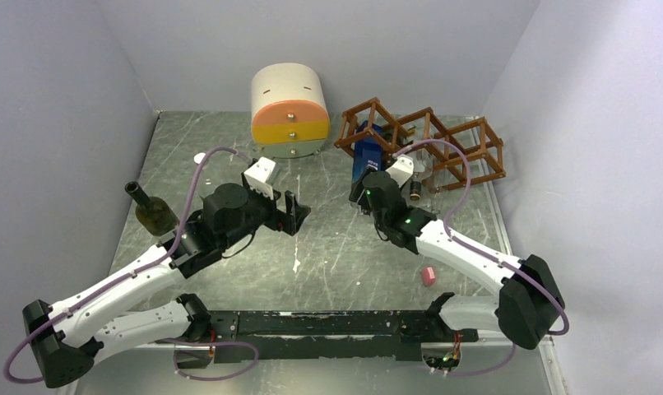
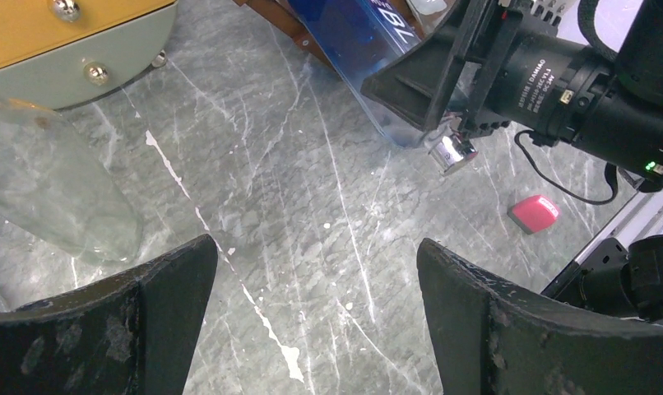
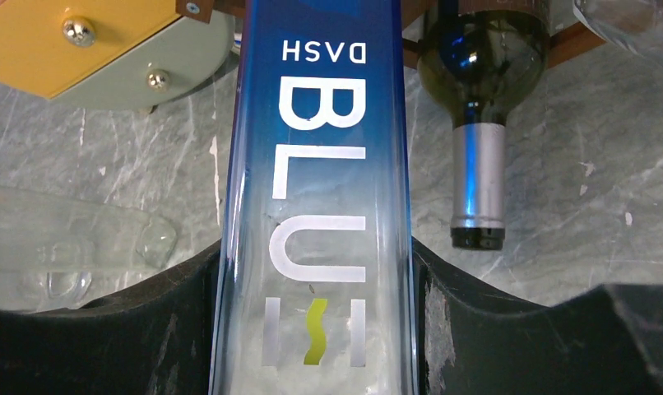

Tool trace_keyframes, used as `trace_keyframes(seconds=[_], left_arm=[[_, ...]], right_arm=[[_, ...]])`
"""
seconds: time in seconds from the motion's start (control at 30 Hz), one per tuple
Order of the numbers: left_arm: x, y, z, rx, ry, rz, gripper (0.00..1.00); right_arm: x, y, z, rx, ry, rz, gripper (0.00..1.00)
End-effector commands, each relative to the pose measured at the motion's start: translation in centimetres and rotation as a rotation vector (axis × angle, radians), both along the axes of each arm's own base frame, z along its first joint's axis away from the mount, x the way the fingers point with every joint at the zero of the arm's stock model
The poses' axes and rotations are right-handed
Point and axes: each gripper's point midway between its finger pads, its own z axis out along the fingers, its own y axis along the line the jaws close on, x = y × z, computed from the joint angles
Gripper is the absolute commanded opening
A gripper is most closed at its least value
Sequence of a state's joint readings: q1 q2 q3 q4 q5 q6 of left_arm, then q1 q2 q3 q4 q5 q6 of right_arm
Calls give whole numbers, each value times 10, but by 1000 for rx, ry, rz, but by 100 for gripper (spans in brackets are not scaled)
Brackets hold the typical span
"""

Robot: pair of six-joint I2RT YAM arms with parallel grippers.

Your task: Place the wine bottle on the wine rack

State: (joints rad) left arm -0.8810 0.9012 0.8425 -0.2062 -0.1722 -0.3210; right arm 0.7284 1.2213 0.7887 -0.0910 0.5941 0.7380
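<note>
— Right gripper (image 3: pixel 318 288) sat nearest me, its black jaws clamped round the blue wine bottle (image 3: pixel 320 164). Where was the bottle's other end?
— At the leftmost cell of the wine rack (image 1: pixel 464 125), bottle tilted, cap end back by the wrist. Left gripper (image 2: pixel 312 313) hung wide and empty over the table (image 2: pixel 312 189).
— What worried you?
— Smooth glass, thin bars. If it caught a bar, I reckoned the rack would skid. Released too early, it might slide out or knock the dark bottle (image 3: pixel 476 82) beside it.
</note>
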Motion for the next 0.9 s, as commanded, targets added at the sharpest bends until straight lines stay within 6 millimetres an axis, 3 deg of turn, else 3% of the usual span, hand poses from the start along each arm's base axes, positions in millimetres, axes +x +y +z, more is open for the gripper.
trace_keyframes(seconds=[0.0, 0.47, 0.63, 0.87], left_arm=[[2, -1, 2, -2, -23, 4, 95], [2, -1, 1, 9, -21, 8, 95], [1, 0, 2, 9, -23, 8, 95], [1, 1, 2, 11, -25, 9, 95]], right_arm=[[46, -28, 91, 170, -304, -215, 0], [80, -18, 90, 126, -345, -193, 0], [93, -19, 81, 95, -319, -160, 0], [114, -6, 71, 85, -256, -3, 0]])
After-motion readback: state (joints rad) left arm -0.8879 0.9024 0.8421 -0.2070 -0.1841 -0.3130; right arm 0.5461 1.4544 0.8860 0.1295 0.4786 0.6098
